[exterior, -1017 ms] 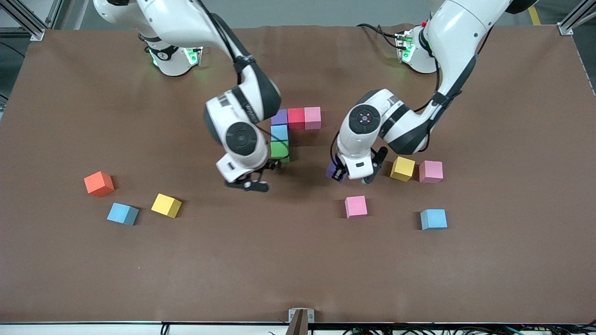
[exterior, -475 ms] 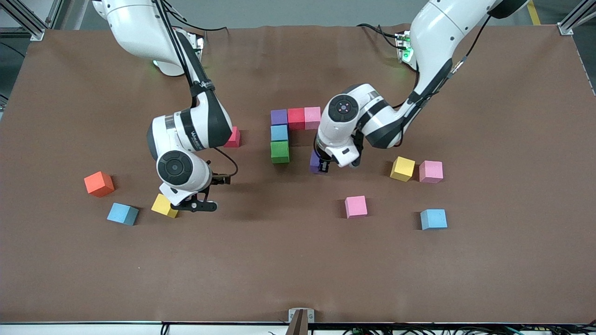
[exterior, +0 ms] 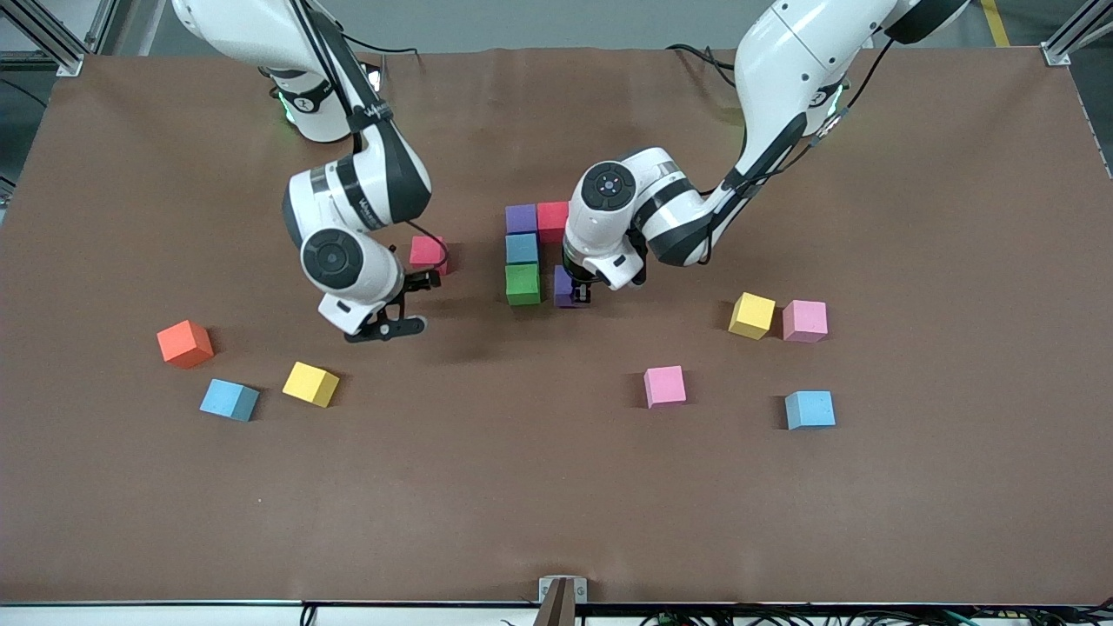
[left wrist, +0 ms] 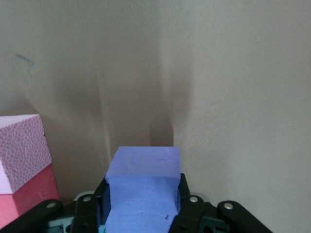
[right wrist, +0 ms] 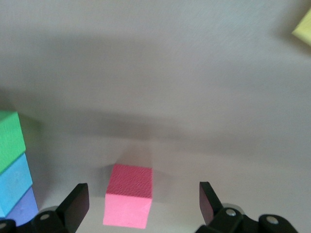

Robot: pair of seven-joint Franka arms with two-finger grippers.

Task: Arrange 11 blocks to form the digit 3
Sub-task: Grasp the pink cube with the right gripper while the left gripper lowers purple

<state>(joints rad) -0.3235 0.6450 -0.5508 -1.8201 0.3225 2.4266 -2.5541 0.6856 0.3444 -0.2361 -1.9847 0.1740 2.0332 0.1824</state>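
The brown table (exterior: 913,217) carries a touching cluster: purple cube (exterior: 521,218), red cube (exterior: 552,217), light blue cube (exterior: 522,249), green cube (exterior: 523,283). Scattered around lie a red block (exterior: 427,252), orange cube (exterior: 184,342), yellow (exterior: 310,383) and blue (exterior: 229,400) cubes, plus yellow (exterior: 752,315), pink (exterior: 804,320), pink (exterior: 665,386) and blue (exterior: 809,409) ones.

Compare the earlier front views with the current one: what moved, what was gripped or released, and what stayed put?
The left gripper, shut on a purple cube, carried it from near the yellow cube to beside the green cube. The right gripper, open, swung out toward the other yellow cube, then back over the lone red cube. Nothing was released. Loose cubes stayed put.
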